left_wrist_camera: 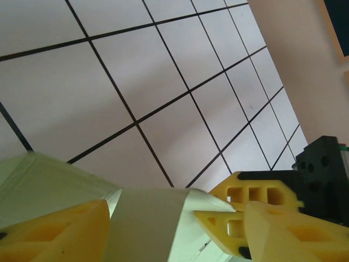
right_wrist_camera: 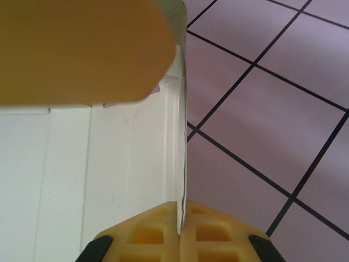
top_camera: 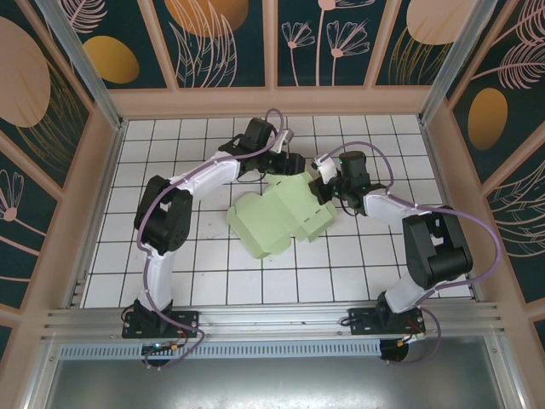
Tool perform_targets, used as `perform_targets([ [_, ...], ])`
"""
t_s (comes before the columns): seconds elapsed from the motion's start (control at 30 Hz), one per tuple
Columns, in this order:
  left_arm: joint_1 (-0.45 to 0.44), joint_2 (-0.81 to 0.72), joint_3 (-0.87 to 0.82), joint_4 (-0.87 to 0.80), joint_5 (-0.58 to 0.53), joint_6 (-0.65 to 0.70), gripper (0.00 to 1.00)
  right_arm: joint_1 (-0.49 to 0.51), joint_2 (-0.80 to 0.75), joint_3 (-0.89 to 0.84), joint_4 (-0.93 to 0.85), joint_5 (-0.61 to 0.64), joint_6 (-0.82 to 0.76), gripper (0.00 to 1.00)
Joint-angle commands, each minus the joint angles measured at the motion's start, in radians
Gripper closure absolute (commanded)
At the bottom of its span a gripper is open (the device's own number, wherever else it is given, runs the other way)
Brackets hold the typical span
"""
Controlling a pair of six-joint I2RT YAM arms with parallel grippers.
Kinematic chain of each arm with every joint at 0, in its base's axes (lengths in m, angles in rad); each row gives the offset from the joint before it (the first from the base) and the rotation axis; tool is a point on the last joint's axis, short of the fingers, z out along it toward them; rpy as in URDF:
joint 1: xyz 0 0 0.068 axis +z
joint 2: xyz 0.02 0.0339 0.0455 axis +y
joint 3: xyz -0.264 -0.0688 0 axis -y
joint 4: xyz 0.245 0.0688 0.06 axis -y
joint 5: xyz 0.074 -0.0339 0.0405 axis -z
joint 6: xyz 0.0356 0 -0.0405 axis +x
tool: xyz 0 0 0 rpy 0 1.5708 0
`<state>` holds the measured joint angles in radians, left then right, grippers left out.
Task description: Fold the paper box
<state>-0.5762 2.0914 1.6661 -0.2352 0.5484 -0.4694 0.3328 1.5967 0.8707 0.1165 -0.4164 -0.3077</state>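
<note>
The paper box (top_camera: 274, 223) lies partly folded mid-table, pale mint green with flaps and crease lines. My right gripper (top_camera: 327, 189) is at its far right corner. In the right wrist view that gripper (right_wrist_camera: 180, 218) is shut on the thin upright edge of the box (right_wrist_camera: 131, 158). My left gripper (top_camera: 294, 164) hangs over the box's far edge. In the left wrist view its yellow fingers (left_wrist_camera: 54, 232) stand wide apart, open, with a raised flap of the box (left_wrist_camera: 150, 224) between them. The right gripper (left_wrist_camera: 219, 210) pinches that flap's corner there.
The floor is white tile with black grid lines (top_camera: 213, 273). Dark floral panels in beige frames (top_camera: 272, 100) close the table at the back and both sides. A metal rail (top_camera: 272, 319) runs along the near edge. A blurred orange finger (right_wrist_camera: 82, 49) sits close at the right wrist view's upper left.
</note>
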Motion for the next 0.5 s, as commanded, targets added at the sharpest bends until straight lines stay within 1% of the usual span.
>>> perform_targets([
  [0.0, -0.001, -0.051, -0.014, 0.042, 0.058, -0.045, 0.42, 0.002, 0.008, 0.028, 0.019, -0.005, 0.008, 1.00],
  [0.2, -0.004, -0.028, 0.007, 0.053, 0.064, -0.101, 0.47, 0.007, 0.011, 0.035, 0.016, 0.008, 0.008, 1.00],
  [0.47, -0.011, -0.016, 0.004, 0.066, 0.073, -0.147, 0.46, 0.021, 0.032, 0.048, 0.020, 0.024, 0.005, 1.00],
])
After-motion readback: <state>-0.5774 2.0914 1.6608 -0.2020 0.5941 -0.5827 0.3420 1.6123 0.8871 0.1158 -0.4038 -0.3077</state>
